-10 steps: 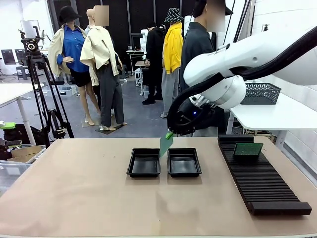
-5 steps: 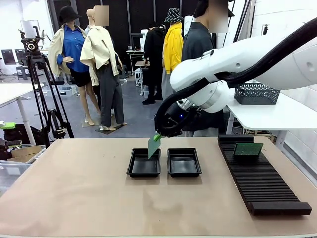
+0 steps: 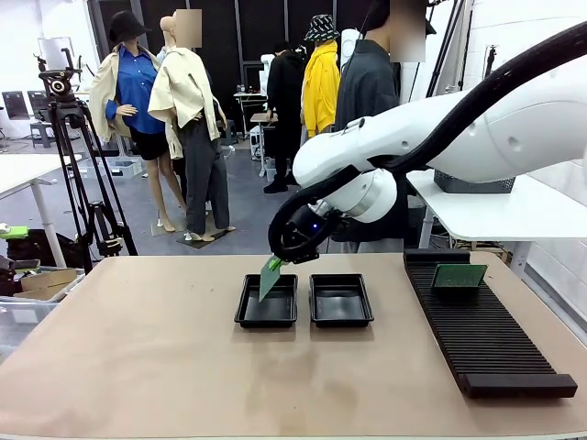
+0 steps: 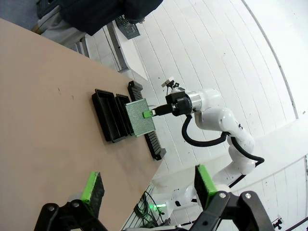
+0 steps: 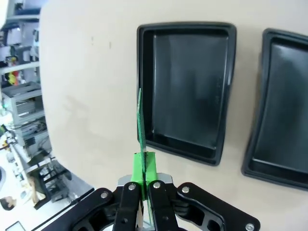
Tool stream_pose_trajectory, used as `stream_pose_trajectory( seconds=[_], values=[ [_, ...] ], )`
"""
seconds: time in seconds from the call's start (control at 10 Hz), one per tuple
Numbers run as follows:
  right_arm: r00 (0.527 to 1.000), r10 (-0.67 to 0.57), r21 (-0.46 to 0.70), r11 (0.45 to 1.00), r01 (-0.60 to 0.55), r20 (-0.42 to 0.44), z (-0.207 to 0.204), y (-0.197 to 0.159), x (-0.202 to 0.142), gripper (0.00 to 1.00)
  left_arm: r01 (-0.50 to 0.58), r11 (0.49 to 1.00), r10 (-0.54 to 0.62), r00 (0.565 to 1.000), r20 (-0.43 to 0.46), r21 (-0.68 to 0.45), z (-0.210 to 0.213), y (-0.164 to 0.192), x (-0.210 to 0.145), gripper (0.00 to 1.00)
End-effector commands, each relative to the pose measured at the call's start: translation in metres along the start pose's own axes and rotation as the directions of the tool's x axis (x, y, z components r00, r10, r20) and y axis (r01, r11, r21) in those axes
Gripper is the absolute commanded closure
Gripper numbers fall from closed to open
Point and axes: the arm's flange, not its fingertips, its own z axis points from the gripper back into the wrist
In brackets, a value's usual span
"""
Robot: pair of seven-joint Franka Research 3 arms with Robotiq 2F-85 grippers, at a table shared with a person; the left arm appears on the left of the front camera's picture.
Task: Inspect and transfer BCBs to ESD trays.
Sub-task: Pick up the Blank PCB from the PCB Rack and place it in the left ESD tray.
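The right arm (image 3: 431,137) had swung further toward the robot's left across the table (image 3: 138,357). A second before, its claw hung above the gap between the two ESD trays; now it hung above the left tray (image 3: 266,323). The right tray (image 3: 341,323) lay just beside that one, on the claw's right. The ribbed rack (image 3: 486,339) sat well off to the same side, and the second BCB (image 3: 459,275) stood at its far end, unmoved.

The right wrist view showed the carried board edge-on, a thin green line running along the long rim of the tray below. The left wrist view showed its broad face.

The arm reached in from the right with its forearm sloping down, so the right claw (image 3: 274,263) pointed at the tray. It was pinching the held BCB (image 3: 269,280) by its top edge, and the board hung tilted beneath the pads, above the left tray. The left claw (image 4: 148,186) stood spread with nothing between its pads, high over the table and well apart from the trays.
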Motion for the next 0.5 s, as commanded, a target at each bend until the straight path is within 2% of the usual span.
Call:
stream_pose_trajectory(
  seconds=[0.0,0.4],
  values=[
    [1.0,-0.022,-0.02,1.0,0.022,0.018,-0.016,0.011,0.015,1.0,-0.006,1.0,0.006,1.0,0.004,0.009,0.001,-0.002,-0.001,0.0],
    [0.999,-0.043,-0.048,0.998,0.045,0.026,-0.045,0.011,0.031,1.0,-0.006,1.0,0.006,1.0,0.004,0.009,0.001,-0.002,-0.001,0.0]
  ],
)
